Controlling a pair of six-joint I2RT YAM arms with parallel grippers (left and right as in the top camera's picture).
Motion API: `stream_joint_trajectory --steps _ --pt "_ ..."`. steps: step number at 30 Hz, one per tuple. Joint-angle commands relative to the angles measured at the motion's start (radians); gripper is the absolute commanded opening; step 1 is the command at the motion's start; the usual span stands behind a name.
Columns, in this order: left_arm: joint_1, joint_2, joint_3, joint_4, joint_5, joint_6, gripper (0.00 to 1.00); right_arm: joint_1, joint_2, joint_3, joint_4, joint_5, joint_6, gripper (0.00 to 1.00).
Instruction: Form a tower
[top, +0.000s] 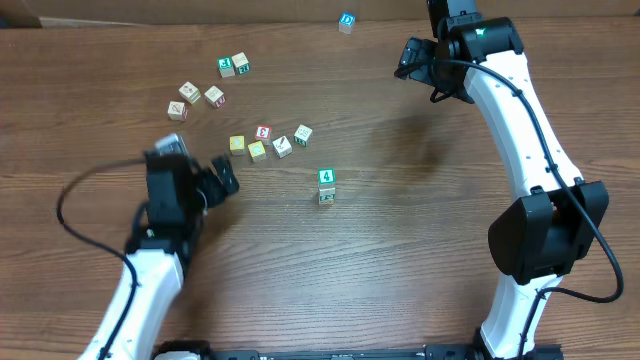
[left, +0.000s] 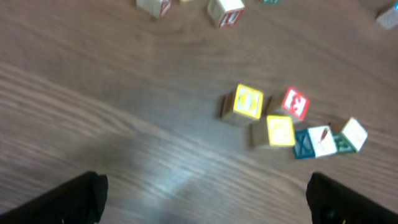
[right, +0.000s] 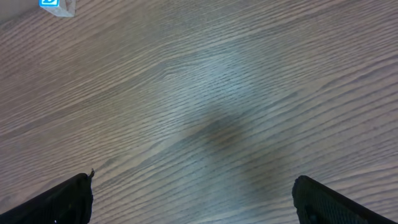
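I have the left gripper (top: 222, 178) low at the left of the table (top: 400, 260), jaws spread wide with nothing between them. Beyond it lie loose cubes: a trio (top: 189, 93) farthest left, a pair (top: 226, 66) further back, and a row (top: 257, 150) of five just right of the gripper. The left wrist camera shows that row blurred, with yellow and red faces among them. Right of the row and standing apart from it is the tower (top: 326, 186). It is two cubes high as far as I can tell, its top cube (top: 326, 177) showing a green 4. A blue cube (top: 346, 21) sits alone at the far edge. The right gripper (top: 408, 60) hovers at the far right over bare wood, jaws wide and empty.
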Motion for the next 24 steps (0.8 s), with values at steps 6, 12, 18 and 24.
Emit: stream_joint_trajectory --steps 6,12,18,24 --pt "0.002 -0.114 -0.34 0.393 0.024 -0.083 1.0 -0.003 -0.002 0.01 0.001 0.006 -0.004 1.0" --pt "0.002 -0.204 -0.466 0.528 -0.005 -0.083 1.0 -0.003 -0.002 0.01 0.001 0.006 -0.004 1.0" --pt "0.002 -0.288 -0.539 0.571 -0.032 -0.082 1.0 -0.003 -0.002 0.01 0.001 0.006 -0.004 1.0" --pt "0.002 -0.357 -0.539 0.49 -0.048 -0.083 1.0 -0.003 -0.002 0.01 0.001 0.006 -0.004 1.0"
